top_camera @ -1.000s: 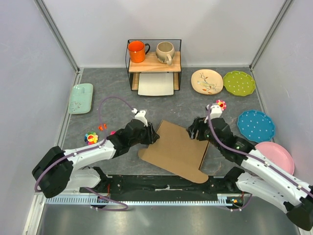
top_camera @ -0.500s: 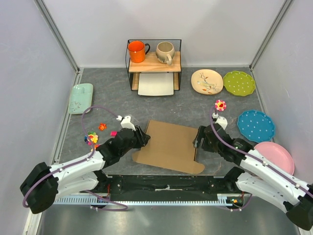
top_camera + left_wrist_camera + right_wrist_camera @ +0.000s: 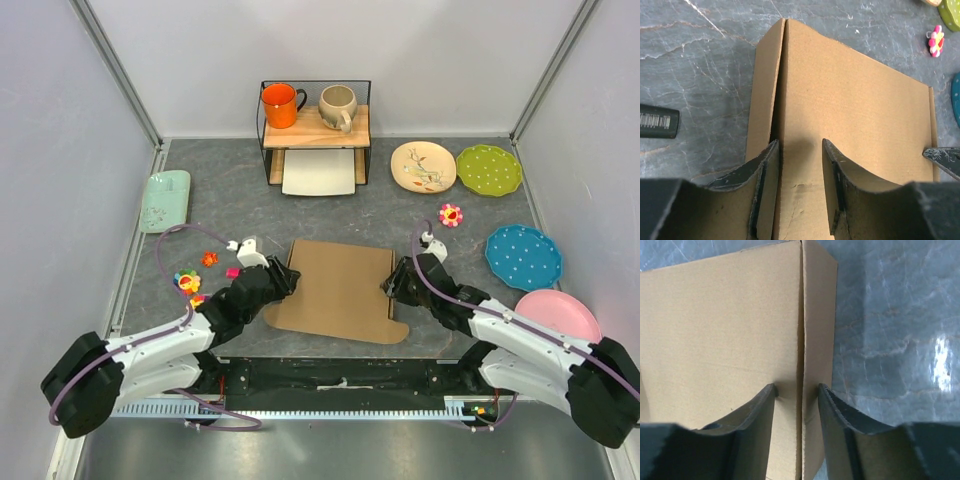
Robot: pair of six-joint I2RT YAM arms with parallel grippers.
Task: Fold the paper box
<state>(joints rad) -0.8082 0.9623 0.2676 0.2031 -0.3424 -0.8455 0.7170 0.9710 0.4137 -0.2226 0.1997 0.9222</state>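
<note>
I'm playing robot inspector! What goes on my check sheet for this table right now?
Surface: grey stone-look table.
Job's things: brown paper box, lying flat between the arms.
Clutter: orange mug and beige mug on a shelf, white tray underneath; cream plate, green plate, blue plate, pink plate; mint dish; flower toys.
Grippers: left gripper and right gripper, jaws apart, one over each side edge of the box.
Cables: purple cable looped beside the left arm.
Surroundings: plain pale walls.

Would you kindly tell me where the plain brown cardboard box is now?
In the top view, the brown cardboard box lies near-centre on the grey table, between the left gripper and the right gripper.
</note>
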